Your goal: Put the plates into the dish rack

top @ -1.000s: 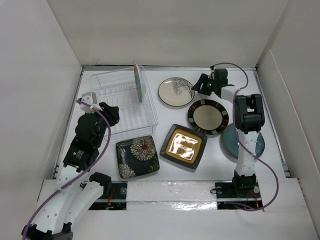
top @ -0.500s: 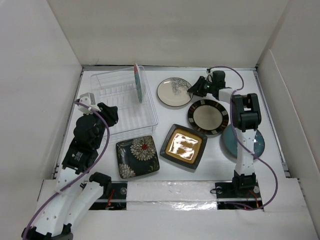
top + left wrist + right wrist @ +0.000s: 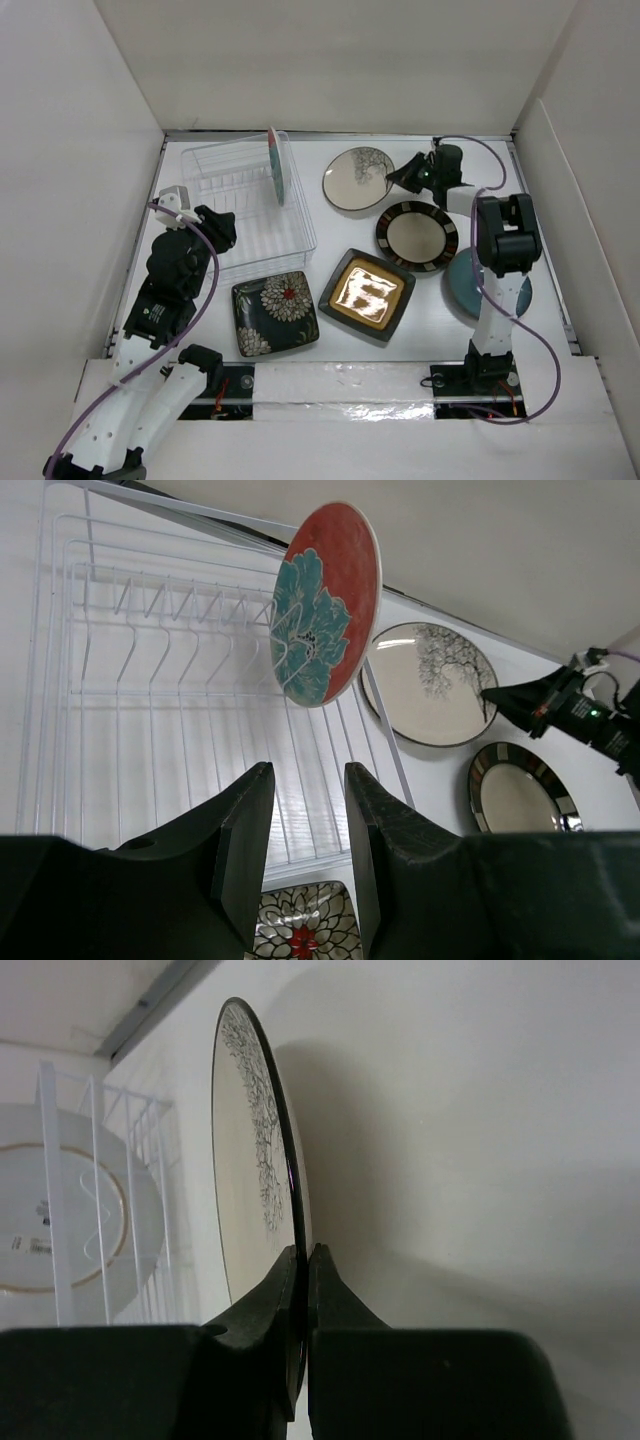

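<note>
Plate with tree branches (image 3: 246, 1160), tilted, rim tight in right pincer (image 3: 303, 1258).

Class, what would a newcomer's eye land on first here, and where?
A red flower plate stands upright in the dish rack, far left. Beside it, the right gripper has its fingers shut on the rim of the cream tree plate. The amber-centred square plate glares front centre.

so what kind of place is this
Probably a robot test cell, not a kitchen: plain white walls boxing in the table, a left arm and right arm bolted at its near edge, the right gripper holding a cream plate beside a clear dish rack.
</note>
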